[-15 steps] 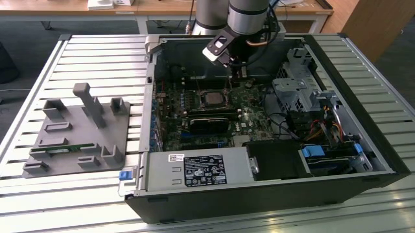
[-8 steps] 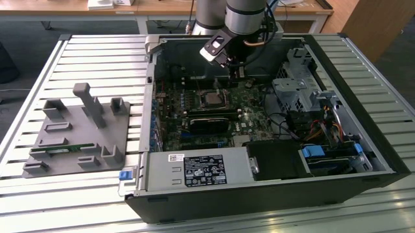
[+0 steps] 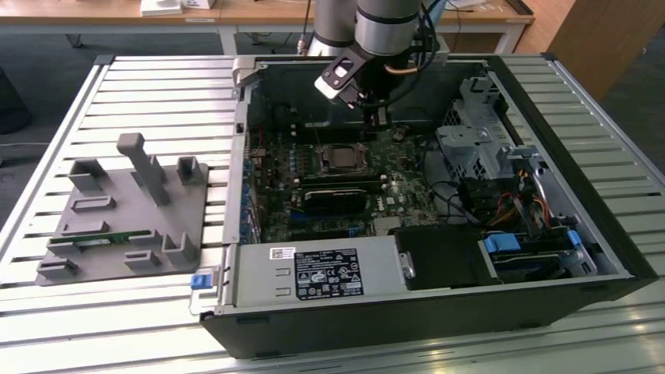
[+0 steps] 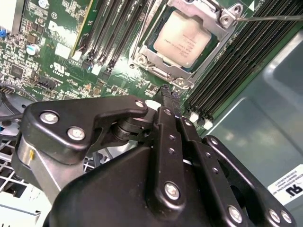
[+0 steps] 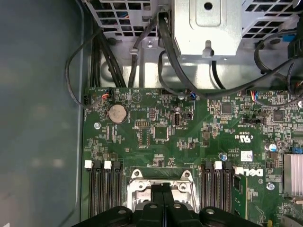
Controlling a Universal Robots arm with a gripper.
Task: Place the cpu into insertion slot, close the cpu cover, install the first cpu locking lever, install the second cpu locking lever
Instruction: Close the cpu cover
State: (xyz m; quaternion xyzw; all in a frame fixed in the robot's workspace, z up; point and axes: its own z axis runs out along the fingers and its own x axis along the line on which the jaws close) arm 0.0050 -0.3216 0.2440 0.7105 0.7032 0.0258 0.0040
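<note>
We see gripper (image 4: pixel 166 93) fully closed w/ nothing held, tip nr cpu cover (image 4: pixel 161 71); cpu (image 4: pixel 182 40) seated under it.

The cpu (image 4: pixel 182 40) has a dull, matt silvery-tan metal top; the cpu cover (image 4: pixel 161 68) framing it is brighter bare metal. The gripper (image 4: pixel 169 94) looks matt black, dotted with shiny steel screws. The circuit board (image 4: pixel 57 47) is glossy green. In the exterior view, the slatted table (image 3: pixel 156 101) is pale brushed metal, and the fixture (image 3: pixel 114 226) on it is matt grey plastic.
</note>
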